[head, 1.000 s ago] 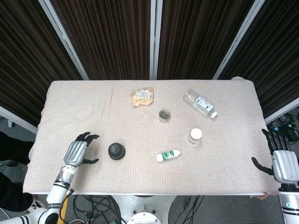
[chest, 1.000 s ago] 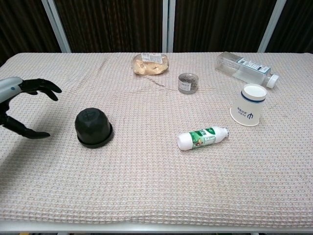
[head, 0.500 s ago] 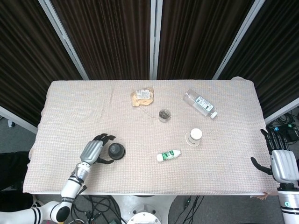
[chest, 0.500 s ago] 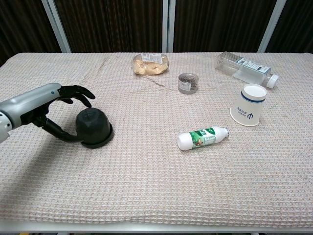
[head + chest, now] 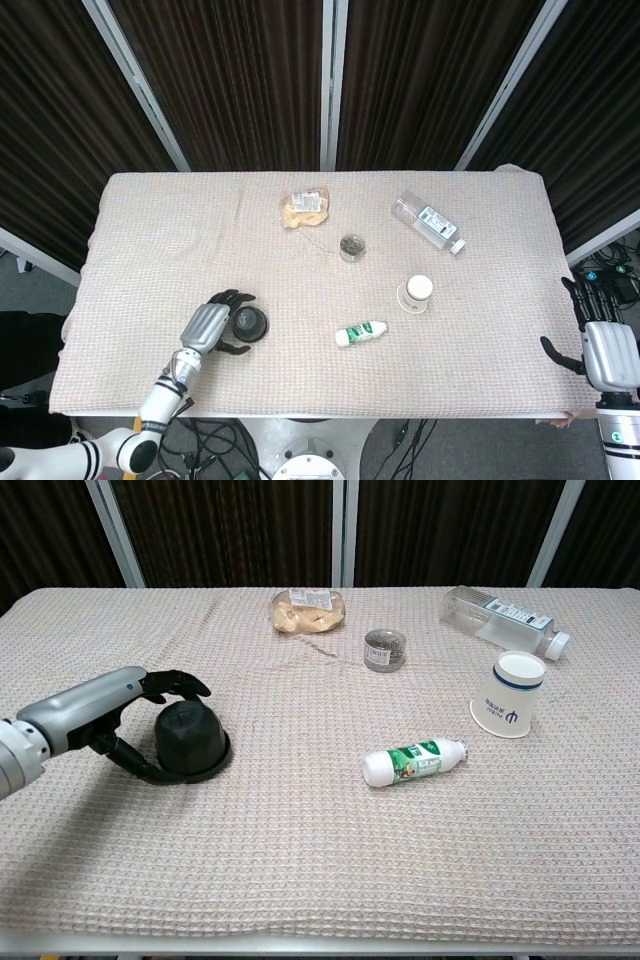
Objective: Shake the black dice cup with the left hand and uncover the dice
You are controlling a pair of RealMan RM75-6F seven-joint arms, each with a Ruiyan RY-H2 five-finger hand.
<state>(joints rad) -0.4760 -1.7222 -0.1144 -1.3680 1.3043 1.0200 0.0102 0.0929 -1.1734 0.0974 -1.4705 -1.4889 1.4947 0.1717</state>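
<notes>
The black dice cup (image 5: 192, 740) stands mouth down on the beige cloth at the front left; the head view shows the dice cup (image 5: 249, 322) from above. My left hand (image 5: 100, 715) reaches it from the left, fingers arched over its top and thumb curled by its base rim. A thin gap shows between the fingers and the cup's dome. In the head view the left hand (image 5: 207, 327) lies right beside the cup. No dice show. My right hand (image 5: 608, 355) hangs at the table's right edge with fingers spread, holding nothing.
A wrapped bun (image 5: 307, 611), a small jar (image 5: 380, 649) and a clear bottle (image 5: 500, 615) lying on its side are at the back. A white paper cup (image 5: 508, 707) stands at the right. A green-labelled bottle (image 5: 415, 761) lies mid-table.
My left hand has come in from the table's left edge and curved its fingers over and around the dice cup. The cup and the right hand have not moved.
</notes>
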